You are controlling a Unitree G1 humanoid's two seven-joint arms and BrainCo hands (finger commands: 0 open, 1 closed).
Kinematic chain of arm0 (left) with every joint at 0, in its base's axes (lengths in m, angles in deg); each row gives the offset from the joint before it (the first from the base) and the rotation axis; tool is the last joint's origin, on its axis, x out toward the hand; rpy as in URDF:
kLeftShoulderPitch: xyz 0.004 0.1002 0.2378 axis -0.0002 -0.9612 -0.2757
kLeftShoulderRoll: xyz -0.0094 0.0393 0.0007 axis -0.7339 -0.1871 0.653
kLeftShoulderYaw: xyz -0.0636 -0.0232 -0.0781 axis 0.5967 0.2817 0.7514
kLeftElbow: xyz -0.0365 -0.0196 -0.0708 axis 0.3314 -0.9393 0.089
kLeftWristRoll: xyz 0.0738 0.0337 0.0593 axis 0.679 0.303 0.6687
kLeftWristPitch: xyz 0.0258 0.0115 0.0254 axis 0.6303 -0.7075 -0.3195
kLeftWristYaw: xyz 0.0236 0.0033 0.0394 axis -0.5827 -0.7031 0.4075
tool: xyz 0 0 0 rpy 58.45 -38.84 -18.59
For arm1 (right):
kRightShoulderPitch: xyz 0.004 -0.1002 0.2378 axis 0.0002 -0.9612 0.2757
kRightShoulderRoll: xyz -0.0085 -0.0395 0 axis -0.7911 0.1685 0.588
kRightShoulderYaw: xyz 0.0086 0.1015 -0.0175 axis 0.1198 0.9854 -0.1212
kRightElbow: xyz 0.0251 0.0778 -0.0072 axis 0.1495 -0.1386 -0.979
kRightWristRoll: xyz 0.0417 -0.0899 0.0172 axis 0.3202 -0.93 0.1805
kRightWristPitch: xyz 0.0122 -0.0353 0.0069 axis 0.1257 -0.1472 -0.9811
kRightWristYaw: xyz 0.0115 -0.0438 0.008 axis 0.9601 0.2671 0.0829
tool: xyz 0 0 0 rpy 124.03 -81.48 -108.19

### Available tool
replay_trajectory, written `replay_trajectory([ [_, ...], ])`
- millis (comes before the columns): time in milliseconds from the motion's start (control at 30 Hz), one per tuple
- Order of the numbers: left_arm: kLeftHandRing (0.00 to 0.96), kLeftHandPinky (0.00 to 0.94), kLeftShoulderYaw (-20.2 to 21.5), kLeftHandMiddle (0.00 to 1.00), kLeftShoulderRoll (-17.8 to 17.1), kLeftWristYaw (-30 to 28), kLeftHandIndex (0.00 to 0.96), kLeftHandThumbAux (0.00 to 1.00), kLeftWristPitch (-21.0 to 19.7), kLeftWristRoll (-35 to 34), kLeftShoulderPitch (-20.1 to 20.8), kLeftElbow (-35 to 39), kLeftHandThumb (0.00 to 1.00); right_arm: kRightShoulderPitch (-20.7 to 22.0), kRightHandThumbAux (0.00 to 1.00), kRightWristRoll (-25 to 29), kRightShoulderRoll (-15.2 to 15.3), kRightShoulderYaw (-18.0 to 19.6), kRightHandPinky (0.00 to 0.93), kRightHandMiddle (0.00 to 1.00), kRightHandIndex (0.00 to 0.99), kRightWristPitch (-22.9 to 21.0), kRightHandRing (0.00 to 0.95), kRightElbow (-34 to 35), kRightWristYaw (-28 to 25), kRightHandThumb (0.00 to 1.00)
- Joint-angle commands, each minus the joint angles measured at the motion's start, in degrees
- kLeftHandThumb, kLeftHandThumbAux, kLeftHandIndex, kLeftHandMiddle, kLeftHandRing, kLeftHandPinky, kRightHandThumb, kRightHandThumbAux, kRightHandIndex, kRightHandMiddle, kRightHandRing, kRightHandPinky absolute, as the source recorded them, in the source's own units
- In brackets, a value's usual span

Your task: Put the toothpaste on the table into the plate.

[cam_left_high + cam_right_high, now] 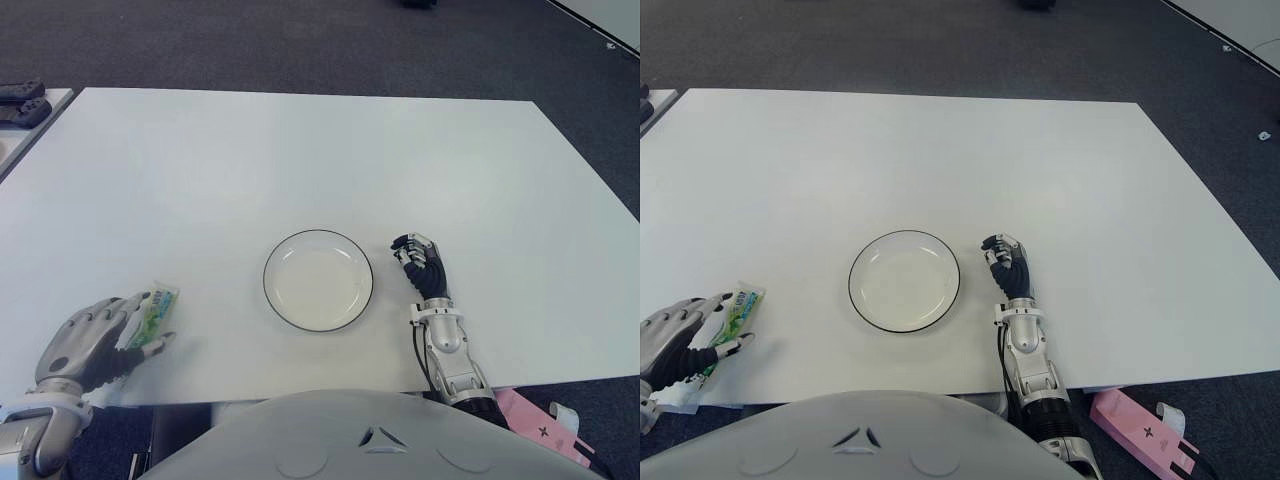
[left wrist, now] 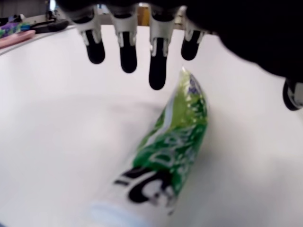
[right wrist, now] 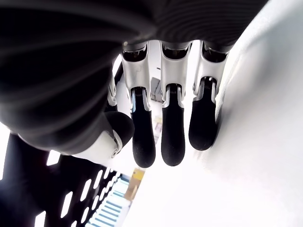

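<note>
A white bench (image 1: pixel 300 160) is filling most of the eye views, and a white plate (image 1: pixel 318 280) with a thin dark rim is sitting on it near the middle of the near edge, holding nothing. The toothpaste (image 1: pixel 152 312), a green-and-white tube, is lying flat on the bench near the near left corner, well apart from the plate and to its left. The left robot hand (image 1: pixel 95 345) is hovering over the tube's near end, its fingers (image 2: pixel 157 71) spread and extended above the tube rather than wrapped around it; in the left wrist view the fingertips are hanging just above the tube's far end with bare bench showing between them, and the thumb is standing off to one side, so the hand is open and gripping nothing. Whether any fingertip is actually touching the tube cannot be told. The right robot hand (image 1: pixel 422 262) is showing just beside the plate on its right side, near the near edge of the bench, with its fingers (image 3: pixel 173 137) curled in toward the palm and nothing between them; the right wrist view is showing the bent fingers and thumb. A pink box (image 1: pixel 1145 435) is lying on the dark floor beyond the near edge of the bench, beside the right arm.
</note>
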Motion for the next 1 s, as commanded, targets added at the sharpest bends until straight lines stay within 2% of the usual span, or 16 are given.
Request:
replay_trajectory([
  [33, 0.088, 0.089, -1.1, 0.144, -2.3, -3.4, 0.069, 0.253, -1.5, 0.4, -3.4, 0.1, 0.188, -2.3, 0.734, 0.4, 0.3, 0.2, 0.481, 0.503, 0.429, -1.9, 0.499, -2.7, -1.1, 0.702],
  [167, 0.079, 0.077, -1.7, 0.134, -1.4, -8.5, 0.055, 0.267, -3.6, 0.9, -5.4, 4.9, 0.187, -2.3, 0.734, 0.7, 0.4, 0.4, 0.475, 0.504, 0.428, -2.0, 0.497, -2.7, -1.6, 0.703],
  [267, 0.077, 0.068, -1.8, 0.131, -1.6, -10.3, 0.043, 0.283, -3.8, 0.9, -6.1, 5.6, 0.184, -2.3, 0.734, 0.6, 0.3, 0.5, 0.472, 0.505, 0.428, -2.2, 0.496, -2.7, -1.5, 0.703],
  [633, 0.114, 0.044, -2.6, 0.167, -2.9, -11.8, 0.031, 0.294, -1.3, 1.5, -8.1, 5.0, 0.172, -2.3, 0.735, 0.2, 0.1, 0.5, 0.491, 0.508, 0.426, -2.4, 0.500, -2.8, -1.2, 0.700],
  [1000, 0.090, 0.040, -5.1, 0.140, -3.0, -14.0, 0.016, 0.259, -1.8, 3.2, -8.7, 4.0, 0.130, -2.2, 0.735, 0.1, 0.4, 0.4, 0.500, 0.507, 0.427, -1.5, 0.505, -3.0, -1.3, 0.699],
])
